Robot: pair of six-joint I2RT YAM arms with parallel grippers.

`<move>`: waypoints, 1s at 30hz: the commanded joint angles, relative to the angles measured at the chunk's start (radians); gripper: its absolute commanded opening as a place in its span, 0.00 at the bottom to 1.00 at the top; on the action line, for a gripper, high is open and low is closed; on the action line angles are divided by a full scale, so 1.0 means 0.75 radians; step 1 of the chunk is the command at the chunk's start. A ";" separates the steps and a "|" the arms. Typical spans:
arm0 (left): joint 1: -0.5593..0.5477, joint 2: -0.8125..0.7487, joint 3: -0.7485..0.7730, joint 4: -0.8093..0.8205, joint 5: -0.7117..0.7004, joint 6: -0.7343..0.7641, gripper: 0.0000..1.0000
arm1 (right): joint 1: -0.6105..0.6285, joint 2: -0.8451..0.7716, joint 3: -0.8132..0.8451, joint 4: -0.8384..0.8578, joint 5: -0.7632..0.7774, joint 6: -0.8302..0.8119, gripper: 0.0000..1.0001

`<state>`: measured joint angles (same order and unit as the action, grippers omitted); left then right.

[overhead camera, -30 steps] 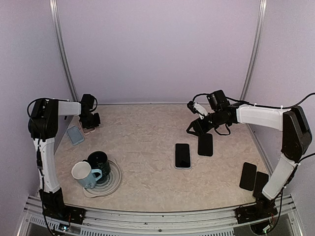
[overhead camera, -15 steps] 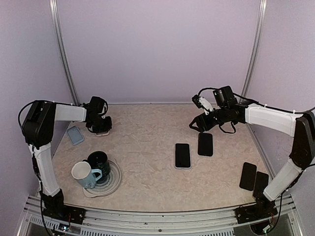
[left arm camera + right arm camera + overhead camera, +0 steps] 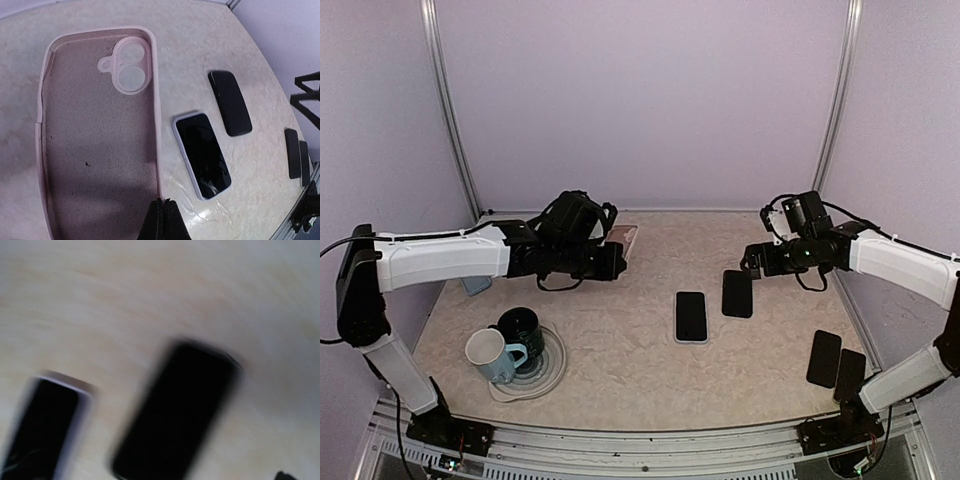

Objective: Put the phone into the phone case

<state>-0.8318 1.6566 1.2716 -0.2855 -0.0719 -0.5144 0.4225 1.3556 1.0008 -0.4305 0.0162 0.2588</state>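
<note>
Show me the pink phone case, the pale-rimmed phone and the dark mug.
pink phone case [image 3: 95, 150]: left wrist view, inner back.
pale-rimmed phone [image 3: 691, 316]: top view, screen centre.
dark mug [image 3: 521, 324]: top view, its opening.

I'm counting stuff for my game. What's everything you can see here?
case: one, pink, held by left pincer
rimmed phone: one, black with pale rim, middle of table
black phones: three, black; one beside the rimmed phone, two at the right edge
mugs: two; dark one on plate, pale one beside it
plate: one, pale, near left
left pincer: one, shut on case
right pincer: one, right side, open or shut unclear
</note>
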 commanded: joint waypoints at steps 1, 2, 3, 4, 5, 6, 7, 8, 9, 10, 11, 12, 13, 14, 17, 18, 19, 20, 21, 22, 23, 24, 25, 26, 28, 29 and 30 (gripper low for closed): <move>-0.152 0.040 -0.087 -0.067 0.003 -0.150 0.00 | -0.100 -0.042 -0.090 -0.206 0.226 0.284 0.99; -0.174 0.053 -0.099 -0.077 0.018 -0.178 0.00 | -0.128 -0.065 -0.137 -0.207 0.219 0.308 0.99; -0.197 0.067 -0.114 -0.083 0.031 -0.203 0.00 | -0.156 -0.085 -0.170 -0.211 0.215 0.333 0.99; -0.220 0.074 -0.126 -0.085 0.032 -0.226 0.00 | -0.181 -0.104 -0.197 -0.222 0.212 0.362 0.99; -0.243 0.077 -0.135 -0.087 0.029 -0.243 0.00 | -0.207 -0.122 -0.219 -0.239 0.214 0.395 0.99; -0.268 0.079 -0.138 -0.095 0.025 -0.251 0.00 | -0.229 -0.144 -0.238 -0.260 0.217 0.424 0.99; -0.294 0.081 -0.132 -0.115 0.006 -0.262 0.00 | -0.246 -0.167 -0.260 -0.276 0.218 0.456 0.99; -0.310 0.090 -0.130 -0.134 -0.007 -0.276 0.00 | -0.259 -0.195 -0.282 -0.292 0.223 0.490 0.99; -0.324 0.097 -0.138 -0.143 -0.015 -0.288 0.00 | -0.270 -0.219 -0.305 -0.312 0.235 0.542 0.99; -0.333 0.109 -0.150 -0.147 -0.017 -0.301 0.00 | -0.274 -0.240 -0.329 -0.330 0.252 0.591 0.99; -0.344 0.121 -0.167 -0.141 -0.008 -0.314 0.00 | -0.276 -0.254 -0.347 -0.352 0.272 0.639 0.99; -0.353 0.143 -0.182 -0.127 0.006 -0.329 0.00 | -0.280 -0.256 -0.362 -0.399 0.307 0.710 0.99; -0.365 0.163 -0.194 -0.110 0.024 -0.336 0.00 | -0.285 -0.248 -0.368 -0.446 0.330 0.751 0.99; -0.378 0.180 -0.202 -0.091 0.042 -0.342 0.00 | -0.293 -0.233 -0.369 -0.487 0.343 0.786 0.99; -0.413 0.245 -0.214 -0.033 0.088 -0.347 0.07 | -0.331 -0.184 -0.386 -0.590 0.341 0.861 0.99; -0.419 0.264 -0.216 -0.017 0.116 -0.344 0.09 | -0.344 -0.181 -0.405 -0.587 0.324 0.864 0.99; -0.424 0.272 -0.219 -0.003 0.134 -0.343 0.13 | -0.358 -0.185 -0.426 -0.574 0.299 0.866 0.99; -0.427 0.280 -0.223 0.010 0.147 -0.343 0.18 | -0.375 -0.195 -0.451 -0.555 0.268 0.867 0.99; -0.429 0.282 -0.228 0.021 0.159 -0.346 0.23 | -0.391 -0.206 -0.470 -0.546 0.246 0.873 0.99; -0.427 0.278 -0.232 0.031 0.169 -0.343 0.32 | -0.402 -0.217 -0.484 -0.543 0.239 0.879 0.99; -0.427 0.271 -0.233 0.044 0.172 -0.344 0.42 | -0.408 -0.224 -0.492 -0.545 0.246 0.886 0.99; -0.430 0.256 -0.232 0.052 0.166 -0.344 0.49 | -0.414 -0.226 -0.497 -0.551 0.261 0.890 0.99; -0.431 0.230 -0.231 0.061 0.149 -0.335 0.52 | -0.419 -0.225 -0.498 -0.557 0.279 0.890 0.99; -0.432 0.211 -0.230 0.071 0.127 -0.319 0.53 | -0.423 -0.218 -0.495 -0.564 0.289 0.893 0.99; -0.431 0.166 -0.229 0.082 0.065 -0.270 0.56 | -0.433 -0.204 -0.491 -0.564 0.293 0.895 0.99; -0.431 0.137 -0.231 0.083 0.023 -0.248 0.57 | -0.443 -0.195 -0.496 -0.560 0.295 0.901 0.99; -0.431 0.121 -0.233 0.078 -0.016 -0.230 0.58 | -0.455 -0.188 -0.508 -0.540 0.285 0.897 0.99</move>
<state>-1.1526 1.8385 1.1034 -0.2668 0.0078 -0.7483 0.1146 1.2060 0.6319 -0.8345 0.2176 0.9054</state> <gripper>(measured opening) 0.567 0.992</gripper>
